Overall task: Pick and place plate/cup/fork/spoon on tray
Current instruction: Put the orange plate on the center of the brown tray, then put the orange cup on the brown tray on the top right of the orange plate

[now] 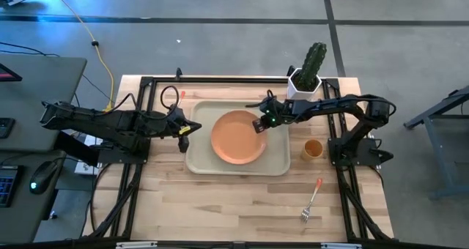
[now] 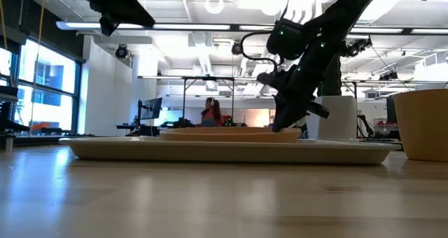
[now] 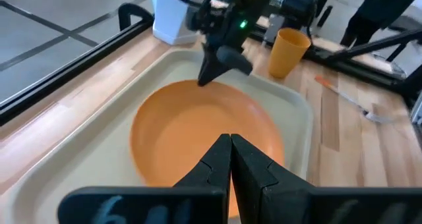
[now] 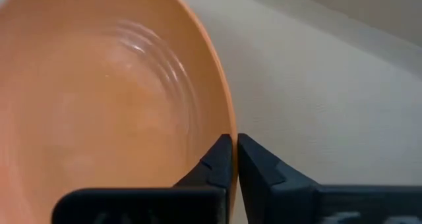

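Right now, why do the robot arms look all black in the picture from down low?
In the low view, bright ceiling lights and windows behind leave the right end effector a dark outline over the round orange-tan plate; the near wooden table blurs. The high view is evenly lit.

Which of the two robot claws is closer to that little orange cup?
The right gripper, over the plate's rim on the tray, is nearer the cup. The left gripper hangs at the tray's left edge.
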